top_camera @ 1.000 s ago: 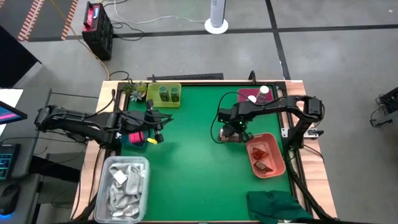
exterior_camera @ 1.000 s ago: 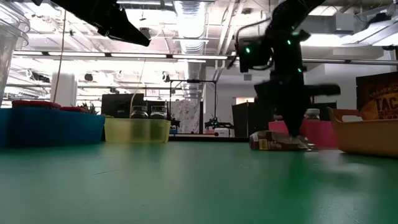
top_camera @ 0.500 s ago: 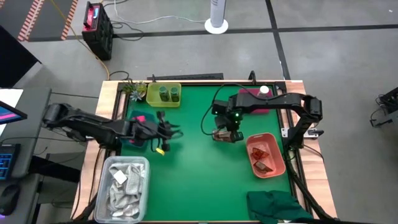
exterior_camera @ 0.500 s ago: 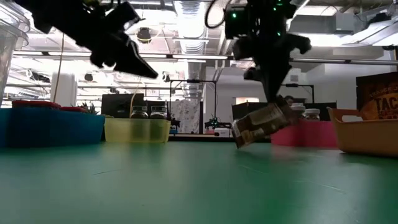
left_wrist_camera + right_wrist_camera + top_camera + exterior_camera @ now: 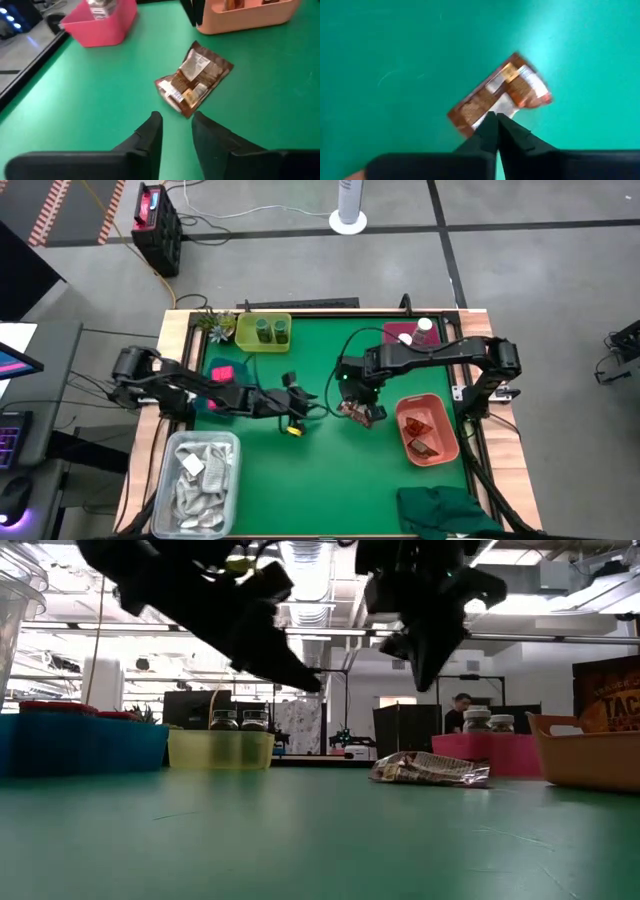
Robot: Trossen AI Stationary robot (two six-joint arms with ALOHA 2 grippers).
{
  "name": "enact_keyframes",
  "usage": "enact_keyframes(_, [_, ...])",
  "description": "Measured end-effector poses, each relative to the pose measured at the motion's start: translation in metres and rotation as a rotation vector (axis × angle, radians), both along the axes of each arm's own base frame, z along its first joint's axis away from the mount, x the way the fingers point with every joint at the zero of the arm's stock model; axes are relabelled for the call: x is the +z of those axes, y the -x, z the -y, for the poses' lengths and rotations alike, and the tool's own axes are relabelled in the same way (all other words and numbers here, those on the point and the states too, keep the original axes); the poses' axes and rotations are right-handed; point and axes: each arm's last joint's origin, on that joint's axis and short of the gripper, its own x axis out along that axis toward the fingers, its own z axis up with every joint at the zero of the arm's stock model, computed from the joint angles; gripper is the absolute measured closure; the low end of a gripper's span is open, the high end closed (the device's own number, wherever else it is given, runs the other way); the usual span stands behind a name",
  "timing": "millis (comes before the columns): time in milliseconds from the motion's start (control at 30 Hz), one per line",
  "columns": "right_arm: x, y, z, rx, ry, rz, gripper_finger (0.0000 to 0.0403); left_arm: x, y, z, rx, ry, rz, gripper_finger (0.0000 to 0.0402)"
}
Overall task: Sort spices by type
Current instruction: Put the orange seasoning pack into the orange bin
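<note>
While sorted: green jars (image 5: 271,331) in yellow bin (image 5: 247,340) (sachets (image 5: 421,427) binned too)
Left: brown sachet (image 5: 358,413) lying loose
Right gripper (image 5: 496,120): pinched, empty
Left gripper (image 5: 175,125): narrowly parted, empty

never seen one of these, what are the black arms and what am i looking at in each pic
These are two robot arms at a green table, sorting spices into bins. One picture looks straight down, one looks level across the tabletop, and two come from cameras on the arms' wrists. The brown sachet lies loose on the table. The right end effector hangs just above it, fingers together, holding nothing. The left end effector points at the sachet, fingers slightly apart, also empty. Around the table stand a yellow bin with green jars, a pink bin, an orange bin and a blue bin.
</note>
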Motion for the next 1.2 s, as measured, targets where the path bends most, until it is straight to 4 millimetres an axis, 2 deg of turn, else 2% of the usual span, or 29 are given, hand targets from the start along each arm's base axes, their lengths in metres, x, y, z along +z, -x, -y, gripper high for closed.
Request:
enact_keyframes(200, [-0.038, 0.015, 0.000, -0.113, -0.020, -0.114, 0.0275, -0.006, -0.027, 0.003, -0.040, -0.075, -0.043, 0.0249])
enact_keyframes(333, [-0.047, 0.024, 0.001, -0.201, 0.020, -0.155, 0.0238, -0.008, -0.043, 0.002, -0.121, -0.116, -0.061, 0.0225])
enact_keyframes(467, [-0.033, 0.035, -0.001, -0.244, 0.069, -0.073, 0.0228, -0.009, -0.056, -0.007, -0.173, -0.091, -0.060, 0.0221])
enact_keyframes(800, [0.011, 0.087, 0.012, -0.384, 0.109, 0.148, 0.0237, -0.014, -0.069, -0.039, -0.231, -0.036, -0.041, 0.0221])
enact_keyframes(867, [0.019, 0.092, 0.011, -0.388, 0.105, 0.207, 0.0238, -0.020, -0.070, -0.044, -0.236, 0.000, -0.064, 0.0221])
enact_keyframes(1033, [0.030, 0.099, 0.010, -0.394, 0.094, 0.315, 0.0238, -0.027, -0.092, -0.045, -0.269, -0.009, -0.084, 0.0221])
enact_keyframes(1200, [0.032, 0.103, 0.010, -0.414, 0.082, 0.351, 0.0238, -0.033, -0.117, -0.048, -0.288, -0.054, -0.088, 0.0221])
